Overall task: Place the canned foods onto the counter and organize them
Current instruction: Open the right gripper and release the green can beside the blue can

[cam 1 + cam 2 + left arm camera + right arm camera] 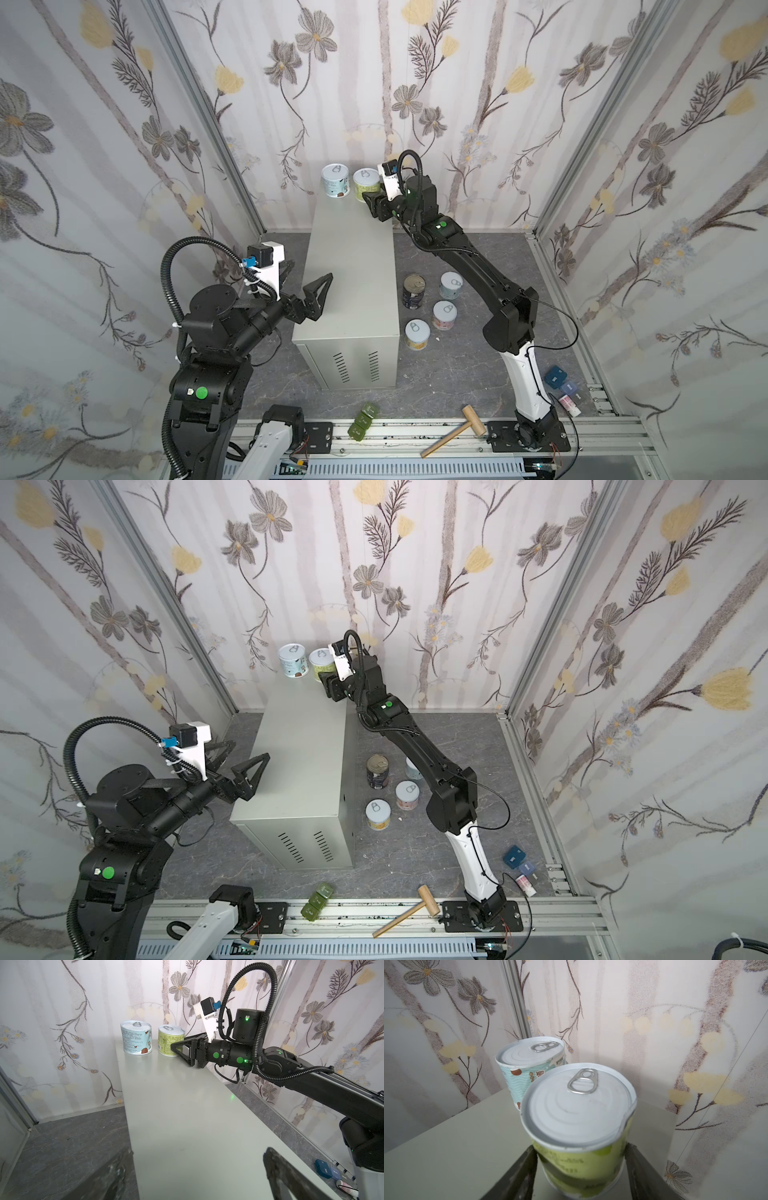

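Observation:
The counter is a beige-grey metal box with vent slits on its near face. At its far end stand two short cans, a blue-white one and a green one. My right gripper is part open around the green can, which rests on the counter top, with one finger on each side. The blue-white can stands just left of it, untouched. My left gripper hovers open and empty over the counter's near left edge. A tall navy can and three short cans stand on the floor to the right.
Green blocks and a wooden mallet lie at the front rail. Small blue boxes and a white tube sit by the right arm's base. Floral walls close in on three sides.

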You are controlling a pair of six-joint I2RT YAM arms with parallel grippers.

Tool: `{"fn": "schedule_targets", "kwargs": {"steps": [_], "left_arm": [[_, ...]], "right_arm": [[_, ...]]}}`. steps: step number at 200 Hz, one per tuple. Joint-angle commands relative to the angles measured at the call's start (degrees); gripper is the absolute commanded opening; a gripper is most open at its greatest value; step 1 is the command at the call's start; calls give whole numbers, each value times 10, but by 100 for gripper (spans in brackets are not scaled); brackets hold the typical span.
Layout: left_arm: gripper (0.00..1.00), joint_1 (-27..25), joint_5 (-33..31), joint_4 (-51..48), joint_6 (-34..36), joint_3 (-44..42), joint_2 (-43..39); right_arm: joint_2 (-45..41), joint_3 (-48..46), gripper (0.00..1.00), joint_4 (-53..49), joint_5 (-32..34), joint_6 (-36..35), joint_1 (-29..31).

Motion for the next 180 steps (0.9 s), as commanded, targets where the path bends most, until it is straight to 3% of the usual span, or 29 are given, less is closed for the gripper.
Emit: {"fn": "schedule_targets", "kwargs": {"steps": [1, 46, 152, 170, 180], "left_arm": [[100, 1, 0, 14, 3, 2, -1], [100, 1, 0, 14, 5, 1, -2], [100, 1, 1, 17, 2, -1, 0], [100, 1, 2, 18, 3, -1, 1], [100, 1, 2, 17, 3, -1, 1]], "right_arm": [[8, 6, 64, 21, 10, -1, -2], [16, 9, 63, 30, 29, 11, -6], [13, 13, 65, 30, -13, -3, -7], [6, 9, 70, 26, -10, -4, -8], [-6, -4, 77, 30, -2, -4, -7]]}}
